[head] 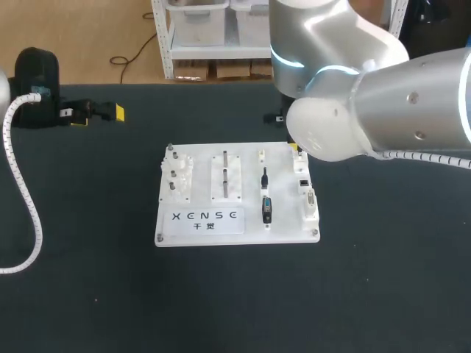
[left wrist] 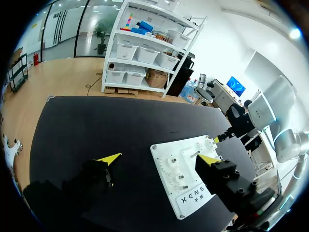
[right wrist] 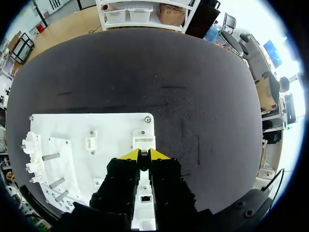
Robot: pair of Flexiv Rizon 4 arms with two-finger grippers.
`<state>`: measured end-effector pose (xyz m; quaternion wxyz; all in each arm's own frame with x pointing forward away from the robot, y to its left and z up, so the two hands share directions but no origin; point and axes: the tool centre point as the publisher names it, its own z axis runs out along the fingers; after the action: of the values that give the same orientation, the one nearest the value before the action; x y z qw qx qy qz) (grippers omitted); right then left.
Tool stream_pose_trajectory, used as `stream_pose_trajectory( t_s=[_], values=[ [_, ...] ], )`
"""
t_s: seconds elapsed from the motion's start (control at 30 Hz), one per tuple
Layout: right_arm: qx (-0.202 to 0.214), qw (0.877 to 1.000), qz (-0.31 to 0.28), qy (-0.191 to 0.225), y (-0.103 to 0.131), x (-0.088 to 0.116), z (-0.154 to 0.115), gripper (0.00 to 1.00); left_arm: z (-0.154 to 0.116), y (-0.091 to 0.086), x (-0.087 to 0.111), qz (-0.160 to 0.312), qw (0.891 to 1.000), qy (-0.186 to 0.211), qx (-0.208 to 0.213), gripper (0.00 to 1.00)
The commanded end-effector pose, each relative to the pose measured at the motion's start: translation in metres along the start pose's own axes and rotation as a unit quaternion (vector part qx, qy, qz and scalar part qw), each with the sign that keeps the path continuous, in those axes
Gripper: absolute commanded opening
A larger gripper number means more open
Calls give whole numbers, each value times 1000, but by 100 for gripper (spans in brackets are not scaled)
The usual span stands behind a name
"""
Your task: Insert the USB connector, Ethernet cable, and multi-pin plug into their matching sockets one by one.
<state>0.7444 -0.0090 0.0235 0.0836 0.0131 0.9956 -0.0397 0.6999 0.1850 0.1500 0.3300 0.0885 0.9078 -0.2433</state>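
Note:
A white board (head: 243, 158) lies mid-table. Two plugs rest in its holders: a slim black one (head: 264, 177) and a black-and-blue one (head: 266, 209); the small holder (head: 261, 154) above them is empty. White socket blocks (head: 307, 195) line the board's right edge. My right gripper (right wrist: 144, 155) hangs over the top socket block (right wrist: 144, 142), fingers nearly together on a thin dark piece, seemingly the USB connector, mostly hidden. In the head view my right arm covers that gripper (head: 297, 148) except for a yellow tip. My left gripper (head: 96, 114) stands open and empty, far left of the board (left wrist: 188, 179).
Metal pegs (head: 224, 174) and white gears (head: 176, 176) occupy the board's left half, with a label strip (head: 206, 219) along its front. My bulky right arm (head: 383, 103) hangs over the table's right rear. A white ribbed cable (head: 29, 206) trails down the left side.

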Motion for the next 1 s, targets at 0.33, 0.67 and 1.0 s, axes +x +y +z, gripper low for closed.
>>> stream_pose_trajectory(
  t_s=[0.33,0.67,1.0],
  values=[
    [5,1000,4,3,-2,1,5,0,0,0,0,0,1000,0,0,100],
    [3,1000,10,6,-5,4,7,0,0,0,0,0,1000,0,0,100],
    [-7,999,38,33,-10,4,22,0,0,0,0,0,1000,0,0,100]
  ],
)
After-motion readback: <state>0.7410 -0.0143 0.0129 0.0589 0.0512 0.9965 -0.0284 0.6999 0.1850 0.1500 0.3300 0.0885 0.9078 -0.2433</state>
